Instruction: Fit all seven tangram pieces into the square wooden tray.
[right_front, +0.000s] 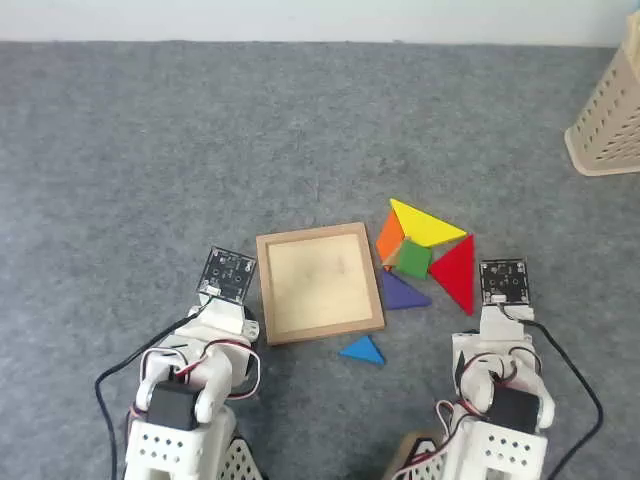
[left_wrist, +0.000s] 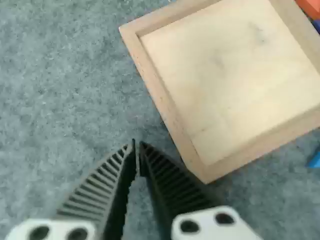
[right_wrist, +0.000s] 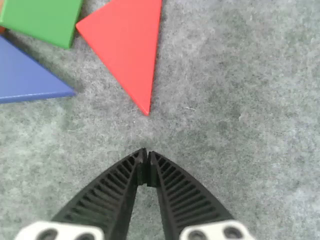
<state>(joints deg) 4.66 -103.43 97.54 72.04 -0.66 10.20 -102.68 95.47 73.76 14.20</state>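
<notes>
**High view.** Square wooden tray (right_front: 320, 232) at the middle of the grey felt table (right_front: 150, 150), floor bare. Just right of it, a cluster of tangram pieces lying edge to edge: yellow triangle (right_front: 428, 226), orange piece (right_front: 389, 238), green square (right_front: 412, 260), red triangle (right_front: 456, 272), violet triangle (right_front: 402, 292). Blue triangle (right_front: 363, 350) lying apart on the felt, just off the tray's near right corner. Left arm (right_front: 190, 400) beside the tray's left edge; right arm (right_front: 500, 390) near the red triangle. Cream slatted basket (right_front: 610, 110) at the far right edge.

**Left wrist view.** Left gripper (left_wrist: 136, 146) with jaws pressed together, gripping nothing, above the felt just beside the tray's rim.

**Right wrist view.** Right gripper (right_wrist: 146, 152) likewise closed tip to tip and empty, above the felt near the red triangle's point; green square and violet triangle farther off.
</notes>
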